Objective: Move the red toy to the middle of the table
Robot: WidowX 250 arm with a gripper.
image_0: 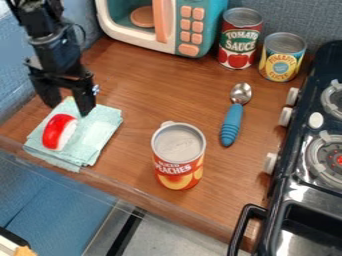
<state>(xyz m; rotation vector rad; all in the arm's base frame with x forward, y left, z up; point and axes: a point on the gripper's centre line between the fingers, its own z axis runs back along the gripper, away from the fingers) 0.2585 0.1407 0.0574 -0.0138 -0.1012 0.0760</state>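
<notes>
The black gripper point(68, 109) hangs at the left over the back part of the folded cloth, its two fingers spread apart with nothing held between them. In front of it, slightly lower in the view, the red toy point(59, 131) with a white side lies on the light green cloth point(93, 135). The toy appears separate from the fingers. Wooden table surface point(147, 90) stretches to the right of the cloth, with a peach can standing near its middle front.
The peach can point(178, 156) stands right of the cloth; a blue-handled spoon point(232, 120) lies beyond it. A toy microwave point(160, 25), a tomato sauce can point(240, 39) and a pineapple can point(282, 57) line the back. The stove point(294, 175) borders the right side.
</notes>
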